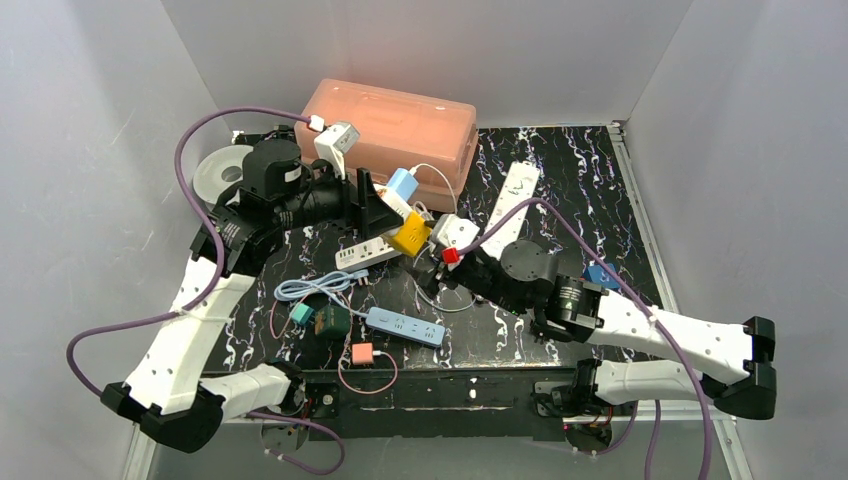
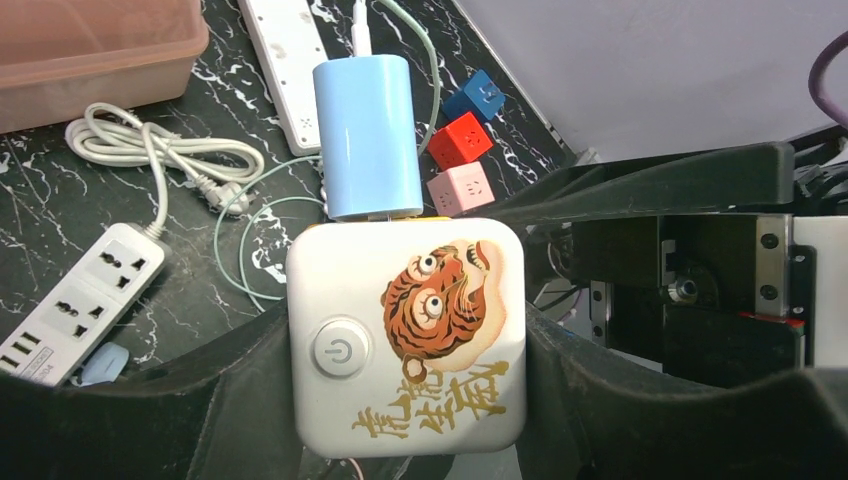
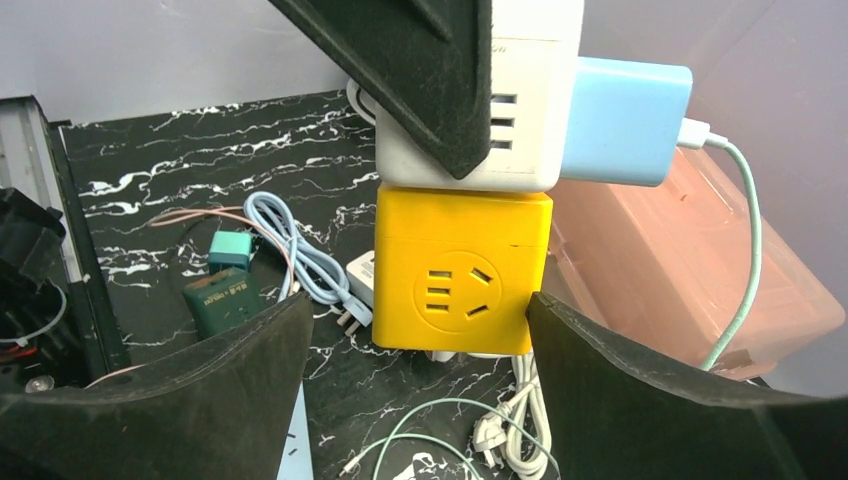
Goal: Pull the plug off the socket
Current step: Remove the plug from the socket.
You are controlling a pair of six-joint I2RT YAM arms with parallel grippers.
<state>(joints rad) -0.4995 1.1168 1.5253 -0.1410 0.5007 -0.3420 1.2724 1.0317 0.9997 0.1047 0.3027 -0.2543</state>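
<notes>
The left gripper [image 2: 405,330] is clamped on the white socket cube [image 2: 400,300], low in the centre of the left wrist view. The blue plug [image 2: 362,135] sits in the cube's upper face. The right gripper [image 3: 418,303] stands open astride the yellow cube [image 3: 460,270], which is joined beneath the white one. If it closes there, a pull would likely part the wrong joint. A slanted pull on the plug could twist the socket from the left grip, or snag the pale green cord [image 3: 745,250].

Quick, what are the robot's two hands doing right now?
Left gripper: shut on the white tiger cube socket.
Right gripper: open, fingers either side of the yellow cube.
</notes>
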